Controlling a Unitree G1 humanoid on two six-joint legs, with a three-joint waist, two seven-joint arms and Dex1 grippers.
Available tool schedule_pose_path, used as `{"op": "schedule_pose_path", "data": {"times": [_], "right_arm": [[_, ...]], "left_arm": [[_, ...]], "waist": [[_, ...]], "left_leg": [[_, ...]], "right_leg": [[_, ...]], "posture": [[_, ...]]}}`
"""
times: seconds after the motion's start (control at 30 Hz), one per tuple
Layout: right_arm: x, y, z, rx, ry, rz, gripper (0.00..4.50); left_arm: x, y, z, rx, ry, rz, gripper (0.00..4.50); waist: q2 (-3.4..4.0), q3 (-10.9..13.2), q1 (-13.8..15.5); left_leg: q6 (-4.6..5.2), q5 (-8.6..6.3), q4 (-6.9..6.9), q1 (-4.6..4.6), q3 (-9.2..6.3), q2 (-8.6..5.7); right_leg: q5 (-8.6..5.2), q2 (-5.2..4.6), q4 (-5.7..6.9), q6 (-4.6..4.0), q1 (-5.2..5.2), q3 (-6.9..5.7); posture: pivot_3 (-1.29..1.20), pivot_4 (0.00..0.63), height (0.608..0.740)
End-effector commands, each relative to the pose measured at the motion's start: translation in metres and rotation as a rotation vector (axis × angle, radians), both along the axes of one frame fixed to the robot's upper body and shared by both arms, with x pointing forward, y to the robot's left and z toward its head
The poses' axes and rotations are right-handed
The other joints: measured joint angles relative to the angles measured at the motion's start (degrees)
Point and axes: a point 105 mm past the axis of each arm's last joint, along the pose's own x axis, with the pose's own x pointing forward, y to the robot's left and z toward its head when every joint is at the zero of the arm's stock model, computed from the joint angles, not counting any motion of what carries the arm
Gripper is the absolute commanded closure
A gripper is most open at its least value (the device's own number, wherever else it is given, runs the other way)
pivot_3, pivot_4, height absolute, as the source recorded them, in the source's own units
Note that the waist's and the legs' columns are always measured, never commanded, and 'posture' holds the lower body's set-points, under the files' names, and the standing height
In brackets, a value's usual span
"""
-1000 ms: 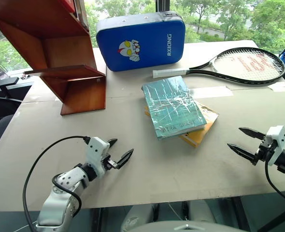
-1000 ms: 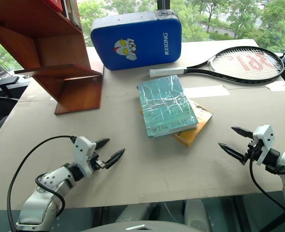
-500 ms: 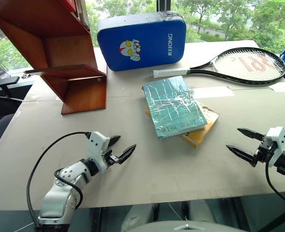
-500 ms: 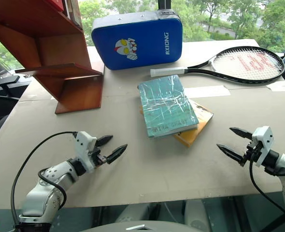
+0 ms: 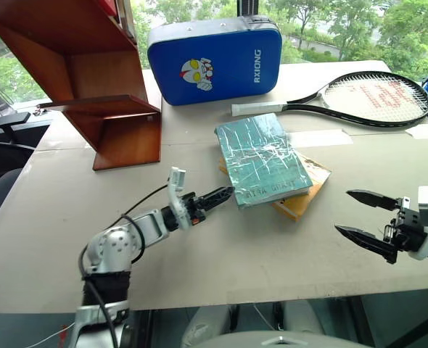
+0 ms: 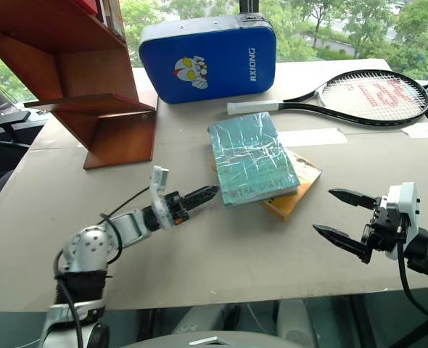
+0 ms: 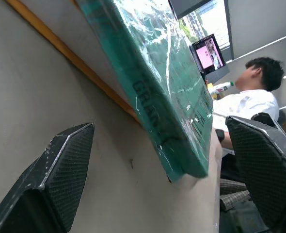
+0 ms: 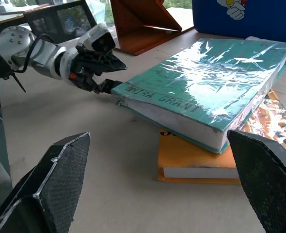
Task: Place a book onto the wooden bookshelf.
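The teal book, wrapped in shiny crinkled plastic, lies flat on top of a yellow-orange book in the middle of the table. My left gripper lies level and rolled on its side. It is open, its tips at the teal book's near-left corner, and the left wrist view shows that corner between the spread fingers. My right gripper hovers open to the right of the books, pointing left, with nothing in it. The wooden bookshelf stands at the far left of the table.
A blue padded case with a cartoon face stands upright behind the books. A tennis racket lies at the far right. The grey table has bare room in front of the books. A person sits beyond the table.
My left gripper has reached forward and right to the teal book's near corner and rolled onto its side. My right gripper has lifted and pulled back a little, still open.
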Motion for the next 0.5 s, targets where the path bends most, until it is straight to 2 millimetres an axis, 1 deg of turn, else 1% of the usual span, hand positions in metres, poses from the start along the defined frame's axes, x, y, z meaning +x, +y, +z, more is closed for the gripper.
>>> {"op": "schedule_pose_path", "data": {"times": [0.03,0.07,0.17,0.2,0.23,0.27,0.3,0.37,0.4,0.5], "right_arm": [[-0.005,-0.001,0.011,0.001,-0.048,-0.026,0.00],[-0.006,-0.001,0.011,0.001,-0.050,-0.032,0.00],[-0.011,-0.005,0.009,-0.011,-0.052,-0.056,0.00],[-0.012,-0.006,0.009,-0.009,-0.055,-0.067,0.00],[-0.012,-0.007,0.009,-0.007,-0.057,-0.073,0.00],[-0.013,-0.007,0.009,-0.004,-0.058,-0.077,0.00],[-0.012,-0.007,0.008,-0.002,-0.059,-0.080,0.00],[-0.011,-0.008,0.007,0.004,-0.063,-0.082,0.00],[-0.010,-0.008,0.007,0.007,-0.066,-0.082,0.00],[-0.005,-0.010,0.011,0.026,-0.081,-0.081,0.00]], "left_arm": [[0.008,-0.022,0.005,-0.054,0.094,-0.090,0.02],[0.010,-0.025,0.007,-0.065,0.109,-0.103,0.02],[0.002,-0.034,0.013,-0.072,0.114,-0.200,0.02],[0.000,-0.033,0.015,-0.082,0.116,-0.210,0.41],[-0.001,-0.030,0.016,-0.092,0.117,-0.207,0.91],[-0.002,-0.028,0.016,-0.100,0.117,-0.203,1.15],[-0.003,-0.026,0.017,-0.109,0.114,-0.195,1.61],[-0.003,-0.022,0.021,-0.129,0.100,-0.174,2.36],[-0.003,-0.021,0.023,-0.136,0.093,-0.167,2.90],[-0.007,-0.017,0.031,-0.156,0.060,-0.149,4.22]], "waist": [[-0.10,0.03,0.18],[-0.13,0.05,0.23],[-0.16,0.07,-0.28],[-0.17,0.08,-0.52],[-0.17,0.08,-0.96],[-0.17,0.08,-1.00],[-0.17,0.08,-1.06],[-0.17,0.08,-1.23],[-0.17,0.08,-1.29],[-0.18,0.08,-1.39]], "left_leg": [[0.00,0.00,0.00,0.00,0.00,0.00],[0.00,0.00,0.02,-0.01,-0.03,-0.01],[0.00,0.00,0.00,-0.02,-0.01,-0.01],[0.00,0.00,-0.03,-0.02,0.00,-0.01],[0.00,0.00,-0.04,-0.02,0.00,-0.01],[-0.01,0.00,-0.06,-0.01,-0.02,-0.01],[-0.01,0.01,-0.03,0.00,-0.02,-0.01],[-0.01,0.01,0.00,0.00,-0.02,-0.01],[-0.02,0.01,0.00,0.00,-0.02,-0.01],[-0.01,0.01,0.00,0.00,-0.02,-0.01]], "right_leg": [[0.00,0.00,0.00,0.00,0.00,-0.01],[0.00,-0.01,0.00,0.00,0.00,-0.04],[-0.01,-0.01,0.00,0.01,-0.03,0.01],[-0.01,0.01,0.00,0.01,-0.07,0.07],[-0.01,0.02,0.00,0.01,-0.10,0.11],[0.00,0.03,0.00,0.01,-0.11,0.10],[0.00,0.03,0.03,0.01,-0.11,0.10],[0.00,0.03,0.05,0.01,-0.10,0.11],[0.00,0.03,0.06,0.01,-0.10,0.11],[0.00,0.03,0.06,0.01,-0.10,0.11]], "posture": [[0.00,0.150,0.740],[0.00,0.150,0.740],[0.00,0.150,0.740],[0.00,0.150,0.740],[0.00,0.150,0.740],[0.00,0.150,0.740],[0.00,0.150,0.740],[0.00,0.150,0.740],[0.00,0.150,0.740],[0.00,0.150,0.740]]}}
